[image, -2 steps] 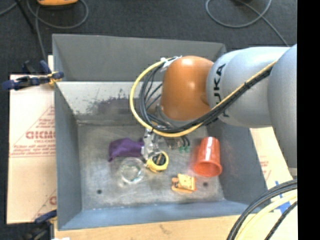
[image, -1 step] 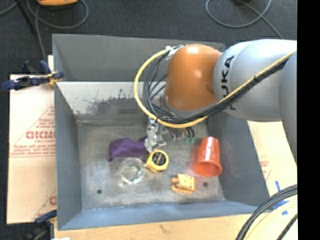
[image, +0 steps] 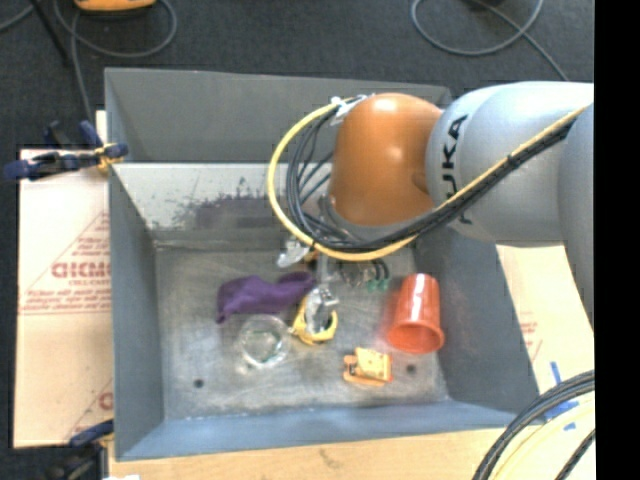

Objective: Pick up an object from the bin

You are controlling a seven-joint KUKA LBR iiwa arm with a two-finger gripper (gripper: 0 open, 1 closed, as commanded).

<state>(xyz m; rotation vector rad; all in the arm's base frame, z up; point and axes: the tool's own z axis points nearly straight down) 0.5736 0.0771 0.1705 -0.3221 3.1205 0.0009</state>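
Reaching in from the right, the grey robot arm (image: 520,158) is seen above the grey metal bin (image: 180,203), with its rounded orange wrist cover (image: 385,158) and a looped bundle of yellow and black cables (image: 288,183) hanging over the middle of the bin floor. The gripper (image: 319,311) is lowered near the centre of the floor, directly upon a small yellow curved piece (image: 304,328), which is partly covered by the metal of the tool. Whether the gripper is released or clenched cannot be told, and it cannot be told whether the yellow piece is grasped.

A crumpled purple soft item (image: 252,294) is spread just to the left of the gripper, touching or nearly touching it. A clear, round transparent item (image: 262,346) is found in front of the purple one, beside the yellow piece. An orange plastic cup (image: 414,314) is laid on its side to the right of the gripper, apart from it. A small yellow-and-orange block (image: 367,368) is placed nearer the front wall, between the cup and the clear item.
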